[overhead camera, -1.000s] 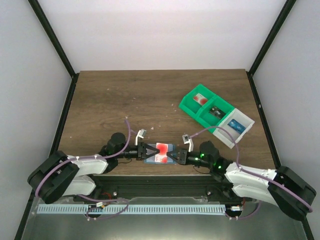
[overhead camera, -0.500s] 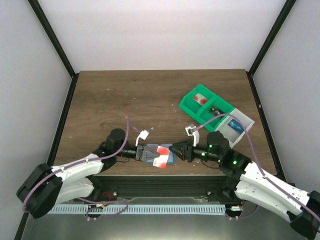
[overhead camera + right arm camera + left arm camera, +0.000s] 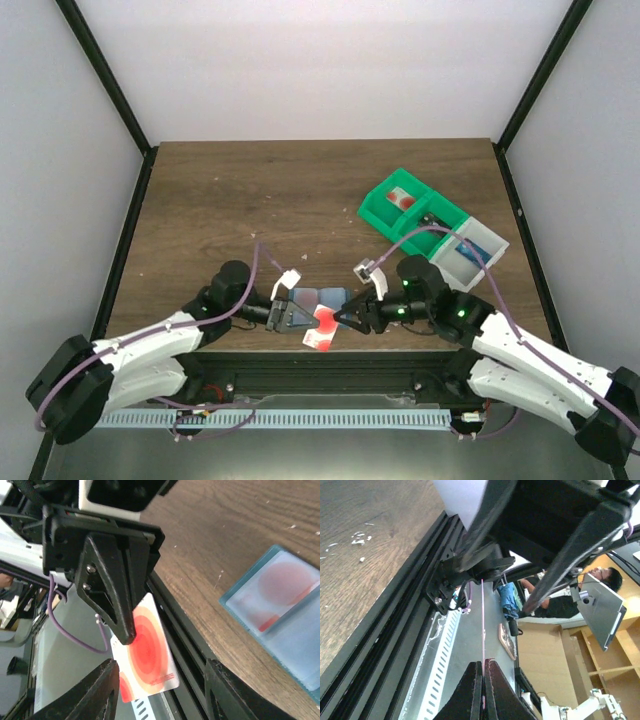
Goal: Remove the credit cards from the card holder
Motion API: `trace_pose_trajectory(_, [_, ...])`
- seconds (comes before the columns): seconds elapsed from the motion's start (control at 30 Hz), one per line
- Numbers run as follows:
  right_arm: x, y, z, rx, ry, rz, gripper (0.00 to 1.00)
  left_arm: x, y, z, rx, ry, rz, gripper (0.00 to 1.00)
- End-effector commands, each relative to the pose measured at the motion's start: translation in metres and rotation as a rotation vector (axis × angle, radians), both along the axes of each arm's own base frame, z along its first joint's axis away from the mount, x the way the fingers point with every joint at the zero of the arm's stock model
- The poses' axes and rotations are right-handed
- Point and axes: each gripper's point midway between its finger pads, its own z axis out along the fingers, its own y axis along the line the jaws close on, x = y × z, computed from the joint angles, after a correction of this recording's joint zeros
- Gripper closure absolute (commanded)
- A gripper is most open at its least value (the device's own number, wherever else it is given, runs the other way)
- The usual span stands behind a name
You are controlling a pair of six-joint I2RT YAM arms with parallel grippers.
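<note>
Black left end effector [image 3: 287,316] pinched a red-and-white card [image 3: 320,330] over the counter's [image 3: 220,200] near edge. Just behind it, the blue holder [image 3: 316,297] lay flat on the wood. Beside the card, the right end effector [image 3: 350,316] stood spread, gripping nothing.

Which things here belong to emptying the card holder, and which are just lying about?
Part of the job: card, pinched by the left gripper; card holder, lying flat on the table; right gripper, open.

Just lying about: green and white bins; white crumbs on the wood.
</note>
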Motion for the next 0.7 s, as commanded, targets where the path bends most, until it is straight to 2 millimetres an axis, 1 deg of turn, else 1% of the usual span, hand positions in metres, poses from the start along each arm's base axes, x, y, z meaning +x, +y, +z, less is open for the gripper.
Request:
trace_pose_trajectory(0.0, [-0.012, 0.009, 0.003, 0.036, 0.007, 0.112, 0.52, -0.01, 0.002, 0.014, -0.062, -0.04, -0.043, 1.0])
trace_pose_trajectory(0.1, [-0.015, 0.013, 0.0, 0.043, 0.019, 0.145, 0.53, -0.011, 0.003, 0.016, -0.07, -0.049, -0.043, 1.0])
trace_pose_trajectory(0.13, [-0.017, 0.015, 0.001, 0.05, 0.021, 0.161, 0.56, -0.01, 0.003, 0.014, -0.067, -0.047, -0.041, 1.0])
trace_pose_trajectory(0.23, [-0.018, 0.017, 0.006, 0.073, 0.011, 0.176, 0.74, -0.01, 0.002, 0.012, -0.061, -0.042, -0.043, 1.0])
trace_pose_trajectory(0.37, [-0.017, 0.016, 0.008, 0.078, -0.003, 0.171, 0.94, -0.009, 0.002, 0.012, -0.059, -0.043, -0.04, 1.0])
trace_pose_trajectory(0.4, [-0.016, 0.015, 0.007, 0.076, -0.004, 0.166, 0.98, -0.008, 0.002, 0.012, -0.054, -0.044, -0.038, 1.0])
trace_pose_trajectory(0.47, [-0.015, 0.014, 0.006, 0.071, -0.006, 0.152, 0.99, -0.005, 0.001, 0.009, -0.03, -0.048, -0.019, 1.0])
trace_pose_trajectory(0.5, [-0.013, 0.013, 0.005, 0.067, -0.008, 0.138, 0.99, -0.001, 0.0, 0.008, -0.016, -0.052, -0.004, 0.91])
trace_pose_trajectory(0.53, [-0.01, 0.012, 0.004, 0.06, -0.01, 0.116, 0.99, 0.002, 0.0, 0.006, 0.001, -0.055, 0.011, 0.75])
trace_pose_trajectory(0.57, [-0.007, 0.011, 0.004, 0.055, -0.011, 0.091, 1.0, 0.005, -0.001, 0.004, 0.02, -0.06, 0.028, 0.56])
trace_pose_trajectory(0.6, [-0.002, 0.009, 0.004, 0.045, -0.016, 0.059, 1.0, 0.011, -0.001, 0.003, 0.043, -0.068, 0.055, 0.48])
trace_pose_trajectory(0.67, [0.01, 0.003, 0.003, 0.017, -0.024, -0.026, 0.99, 0.025, 0.0, 0.001, 0.101, -0.103, 0.134, 0.38])
